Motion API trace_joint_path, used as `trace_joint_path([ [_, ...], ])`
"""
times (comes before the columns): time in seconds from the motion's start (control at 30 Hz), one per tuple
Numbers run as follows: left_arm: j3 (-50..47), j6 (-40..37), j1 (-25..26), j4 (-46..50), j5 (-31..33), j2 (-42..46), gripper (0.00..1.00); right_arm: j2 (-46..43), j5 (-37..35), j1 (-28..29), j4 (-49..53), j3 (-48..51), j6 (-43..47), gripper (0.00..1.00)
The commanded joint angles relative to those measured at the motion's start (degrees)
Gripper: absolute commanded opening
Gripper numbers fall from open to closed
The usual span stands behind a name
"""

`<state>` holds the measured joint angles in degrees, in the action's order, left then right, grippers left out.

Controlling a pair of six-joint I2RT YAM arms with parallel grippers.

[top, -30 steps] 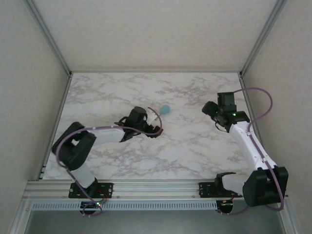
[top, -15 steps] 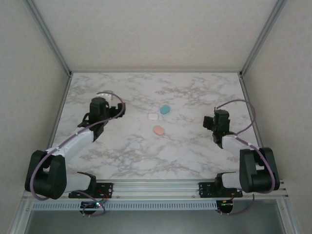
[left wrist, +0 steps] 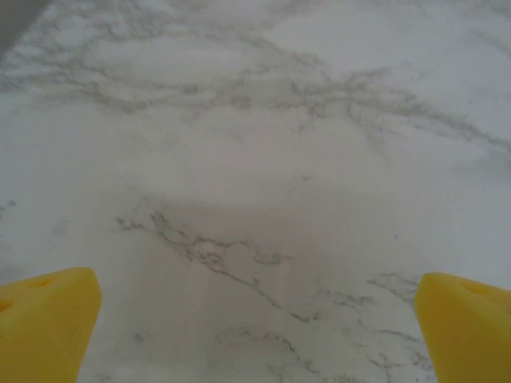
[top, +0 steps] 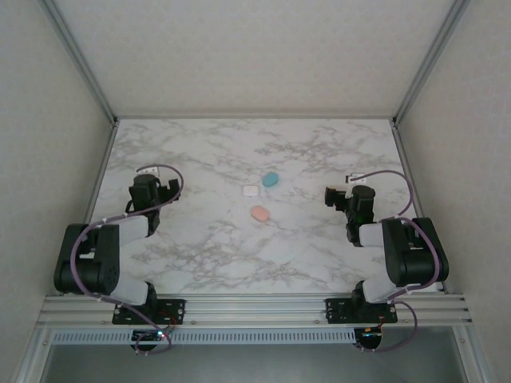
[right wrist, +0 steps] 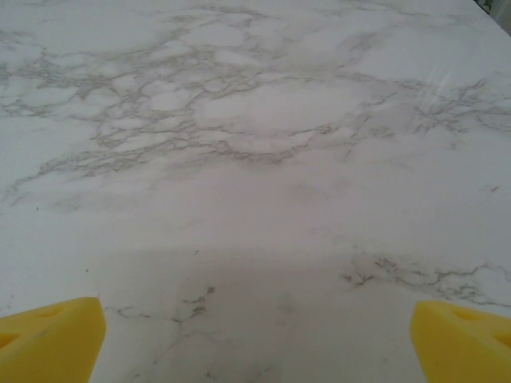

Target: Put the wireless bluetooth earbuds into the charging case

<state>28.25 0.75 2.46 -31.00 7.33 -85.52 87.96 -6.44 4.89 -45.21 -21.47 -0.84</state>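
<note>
Three small round plastic pieces lie on the marble worktop [top: 200,247] when we look down from the top camera. They sit close together near the middle, a little toward the far edge. The teal piece [top: 271,179] is the farthest back. The white piece [top: 251,191] is just beside it, a bit to the left and closer to the near edge. The pink piece [top: 259,213] is the one closest to the near edge. The three do not touch each other. From up here they are too small for us to tell whether they are earbuds or cases.

The left gripper [top: 160,185] sits low near the left edge of the worktop. The right gripper [top: 331,195] sits low near the right edge. Both are well apart from the three pieces, and both arms are folded up close to the near edge.

Next we look through the left wrist camera. We see the left gripper's two yellow pads [left wrist: 48,319], one in each bottom corner. They are spread as far apart as can be and are empty. Between them lies bare marble with thin grey lines.

Last we look through the right wrist camera. The right gripper's yellow pads [right wrist: 463,339] also sit in the two bottom corners, spread wide and empty. Bare marble with grey lines lies between and beyond them.
</note>
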Motion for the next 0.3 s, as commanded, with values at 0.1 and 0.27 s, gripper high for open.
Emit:
trace_joint_path([
  [0.1,-5.18,0.33,-1.51,-17.00,-4.36,-2.57,1.00,0.28,-1.58,-0.25,-2.61,-0.93,-0.48,0.99],
  [0.27,-5.17,-0.40,0.00,-17.54,-1.25,-2.80,1.00,0.28,-1.45,-0.31,-2.64,-0.93,-0.48,0.99],
])
